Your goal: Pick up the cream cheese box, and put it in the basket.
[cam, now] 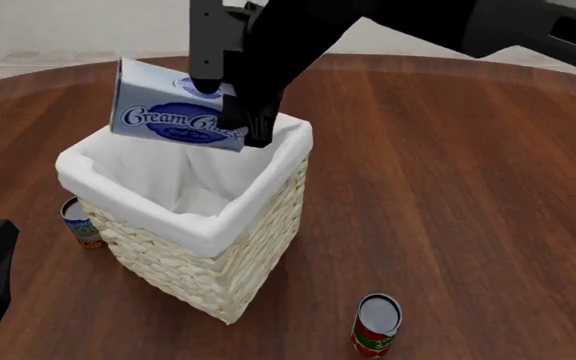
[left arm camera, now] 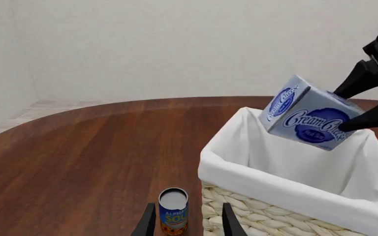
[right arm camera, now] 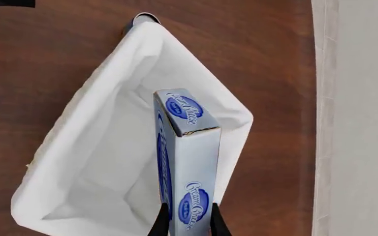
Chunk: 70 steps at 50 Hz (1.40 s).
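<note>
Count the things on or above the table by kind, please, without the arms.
Cans: 2, soup can and red can
Boxes: 1, cream cheese box
Baskets: 1, basket
Total: 4

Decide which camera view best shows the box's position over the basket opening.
The right wrist view: it looks straight down past the cream cheese box into the basket. The front view shows the box tilted above the rim; the left wrist view shows it sideways.

Stood on a glossy dark reddish-brown wooden tabletop (cam: 448,187) with a curved far edge. Backed onto a plain off-white wall (left arm camera: 175,44). Met pale tiled floor (left arm camera: 25,115) beyond the rim. Lit softly, evenly.
</note>
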Tool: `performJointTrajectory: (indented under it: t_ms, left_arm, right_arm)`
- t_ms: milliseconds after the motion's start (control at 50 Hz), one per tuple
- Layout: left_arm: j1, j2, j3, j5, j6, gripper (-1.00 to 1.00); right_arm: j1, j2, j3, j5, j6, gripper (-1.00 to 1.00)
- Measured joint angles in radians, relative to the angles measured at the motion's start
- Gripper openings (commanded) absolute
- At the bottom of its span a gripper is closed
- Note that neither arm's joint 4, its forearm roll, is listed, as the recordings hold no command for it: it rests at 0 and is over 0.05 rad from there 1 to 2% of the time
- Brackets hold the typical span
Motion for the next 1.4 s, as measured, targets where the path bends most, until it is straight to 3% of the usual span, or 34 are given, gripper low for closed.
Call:
performJointTrajectory:
  t_ms: [420, 1200, 1220, 1400]
  left_arm:
    - [0.000, 0.000, 0.000, 0.000, 0.000, 1.00]
    - [0.000, 0.000, 0.000, 0.000, 0.000, 1.00]
    - [0.000, 0.000, 0.000, 0.000, 0.000, 1.00]
    - [0.000, 0.000, 0.000, 0.000, 0.000, 1.00]
  right_arm:
    - [0.020, 0.027, 0.035, -0.021, -0.004, -1.00]
    - [0.043, 0.064, 0.041, -0.055, 0.040, -1.00]
    - [0.043, 0.064, 0.042, -0.057, 0.041, 1.00]
    - [0.034, 0.063, 0.037, -0.062, 0.068, 1.00]
